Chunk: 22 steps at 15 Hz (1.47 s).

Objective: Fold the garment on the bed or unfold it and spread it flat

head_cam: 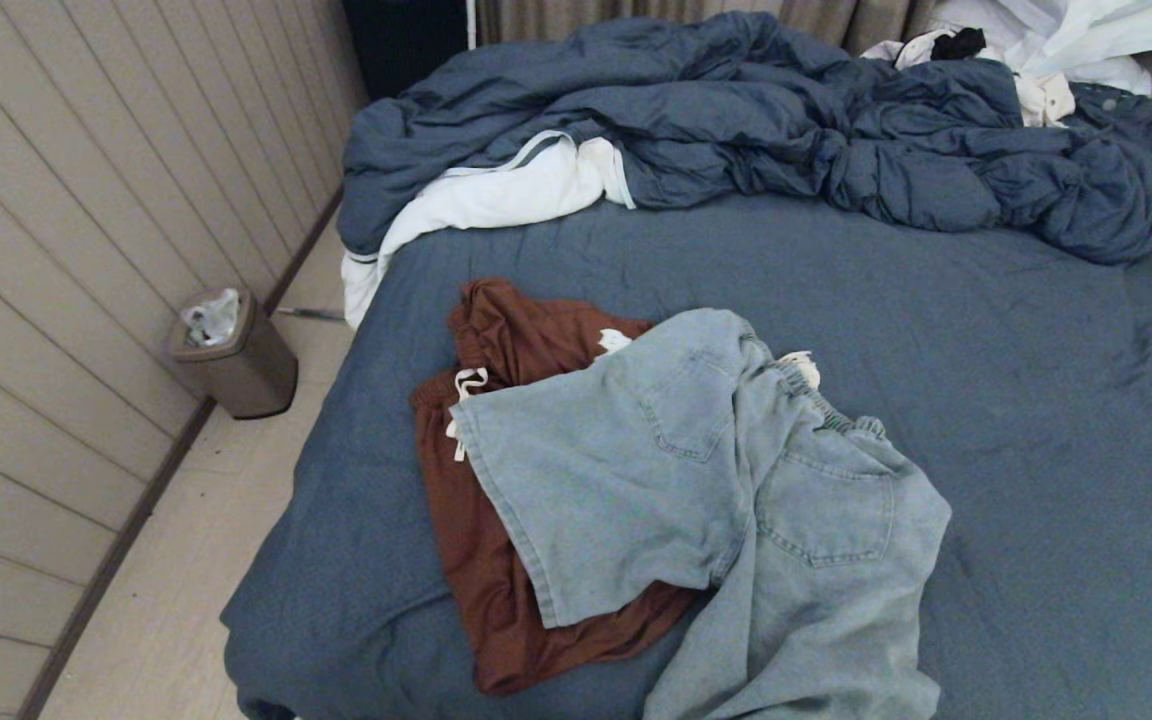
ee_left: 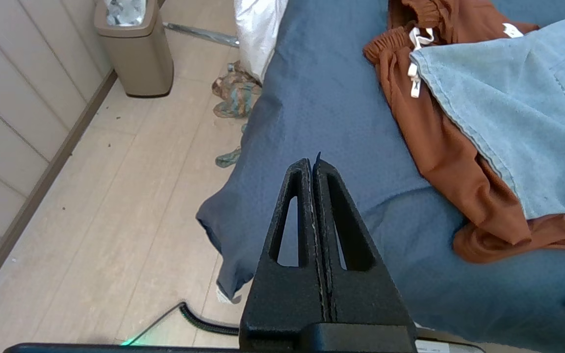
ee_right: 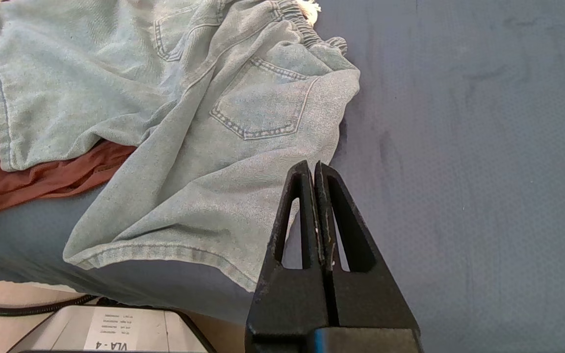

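Light-blue denim shorts [head_cam: 726, 490] lie crumpled near the front edge of the bed [head_cam: 1036, 400], back pockets up, one leg spread to the left over rust-brown shorts [head_cam: 481, 520] with a white drawstring. Both garments also show in the wrist views: denim shorts [ee_left: 518, 113] [ee_right: 204, 117], brown shorts [ee_left: 439, 147] [ee_right: 42, 179]. My left gripper [ee_left: 312, 161] is shut and empty, hovering over the bed's near left corner, apart from the clothes. Just as empty, my right gripper [ee_right: 313, 165] is shut above the sheet beside the denim shorts' right edge. Neither arm shows in the head view.
A rumpled blue duvet [head_cam: 786, 130] with white lining fills the far side of the bed, white clothes [head_cam: 1066, 40] behind it. A beige bin [head_cam: 236, 355] stands on the floor by the panelled wall at left. A patterned cloth [ee_left: 236, 93] lies on the floor.
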Tool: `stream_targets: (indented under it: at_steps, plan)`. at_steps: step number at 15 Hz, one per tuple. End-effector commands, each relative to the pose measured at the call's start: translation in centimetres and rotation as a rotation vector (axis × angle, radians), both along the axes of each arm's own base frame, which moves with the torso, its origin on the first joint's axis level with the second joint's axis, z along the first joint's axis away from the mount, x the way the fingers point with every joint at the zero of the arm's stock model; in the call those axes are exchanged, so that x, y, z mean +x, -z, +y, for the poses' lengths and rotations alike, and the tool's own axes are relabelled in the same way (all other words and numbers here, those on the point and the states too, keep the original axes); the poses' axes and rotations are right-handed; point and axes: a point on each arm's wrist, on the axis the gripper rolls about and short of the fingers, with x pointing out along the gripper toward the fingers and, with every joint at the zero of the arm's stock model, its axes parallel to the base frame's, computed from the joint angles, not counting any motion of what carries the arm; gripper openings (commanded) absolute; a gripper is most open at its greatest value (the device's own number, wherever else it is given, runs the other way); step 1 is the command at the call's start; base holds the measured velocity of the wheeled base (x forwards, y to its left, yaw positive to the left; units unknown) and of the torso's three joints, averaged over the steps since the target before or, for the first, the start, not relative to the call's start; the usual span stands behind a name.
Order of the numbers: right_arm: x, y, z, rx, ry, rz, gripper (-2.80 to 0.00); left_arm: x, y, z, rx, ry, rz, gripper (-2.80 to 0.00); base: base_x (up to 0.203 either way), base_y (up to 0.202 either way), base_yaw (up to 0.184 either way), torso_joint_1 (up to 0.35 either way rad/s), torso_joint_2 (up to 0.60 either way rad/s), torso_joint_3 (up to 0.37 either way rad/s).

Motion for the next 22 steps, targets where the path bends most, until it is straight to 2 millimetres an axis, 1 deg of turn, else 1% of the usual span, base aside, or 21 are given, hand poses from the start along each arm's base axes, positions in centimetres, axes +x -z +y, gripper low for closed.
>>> stream_targets:
  at_steps: [1, 22]
  plan:
    - [0.00, 0.00, 0.00, 0.000, -0.001, 0.000, -2.80, 0.01, -0.01, 0.00, -0.001, 0.000, 0.000, -2.80, 0.000, 0.000, 0.000, 0.000, 0.00, 0.000]
    - [0.00, 0.00, 0.00, 0.000, -0.001, 0.000, -2.80, 0.01, -0.01, 0.00, -0.001, 0.000, 0.000, -2.80, 0.000, 0.000, 0.000, 0.000, 0.00, 0.000]
